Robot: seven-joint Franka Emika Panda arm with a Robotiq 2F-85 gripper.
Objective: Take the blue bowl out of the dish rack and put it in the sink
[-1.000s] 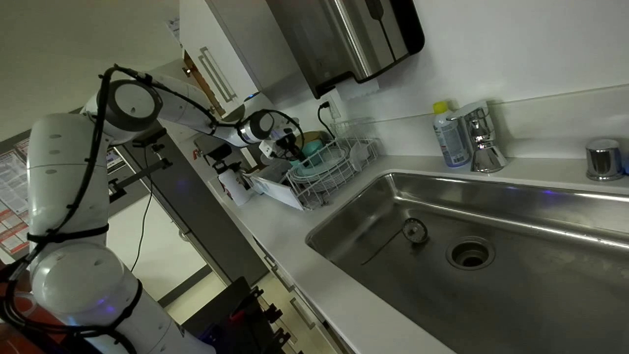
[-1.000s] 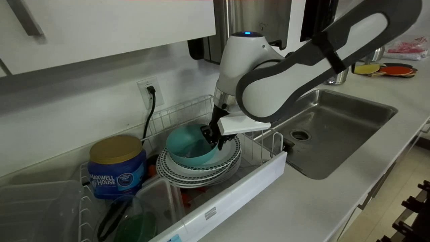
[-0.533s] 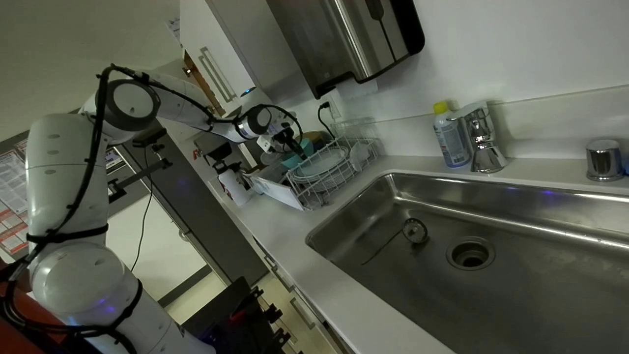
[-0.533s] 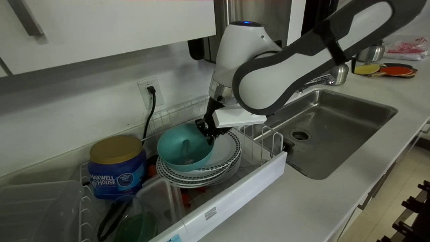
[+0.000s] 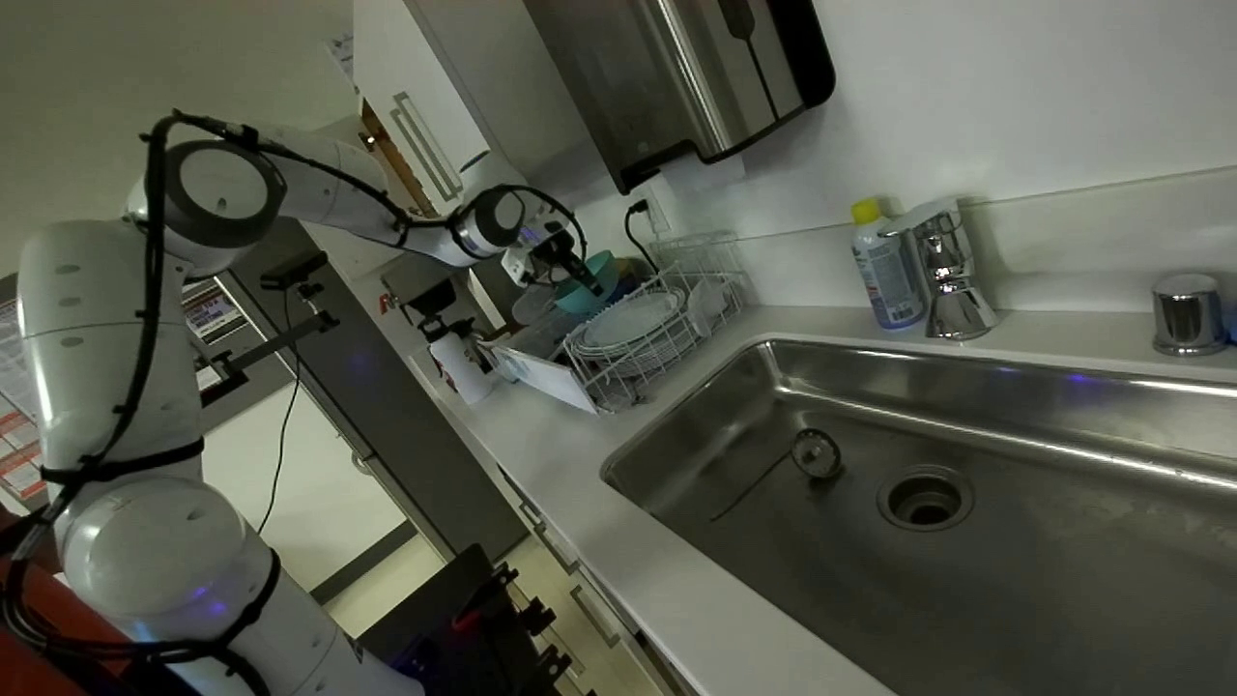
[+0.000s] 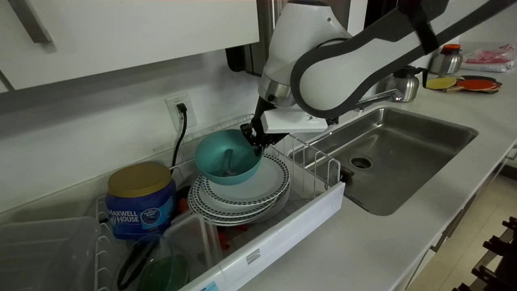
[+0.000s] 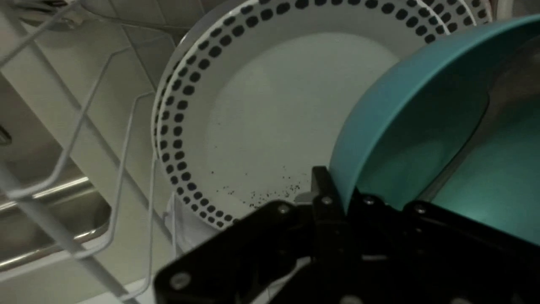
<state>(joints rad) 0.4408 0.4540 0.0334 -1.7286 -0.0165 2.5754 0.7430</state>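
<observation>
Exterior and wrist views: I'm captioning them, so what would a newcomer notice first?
Probably the round teal plastic bowl, held over round white dotted-rim plates, its rim between black fingers in the wrist view. Next might come the rectangular stainless-steel sink, filling an exterior view's lower right.

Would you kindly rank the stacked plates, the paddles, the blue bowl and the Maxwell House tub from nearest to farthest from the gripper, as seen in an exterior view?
1. Blue bowl: rim held in the gripper.
2. Stacked plates: just below that.
3. Maxwell House tub: toward the picture's left.
4. Paddles: at the picture's far right, beyond the sink.
</observation>
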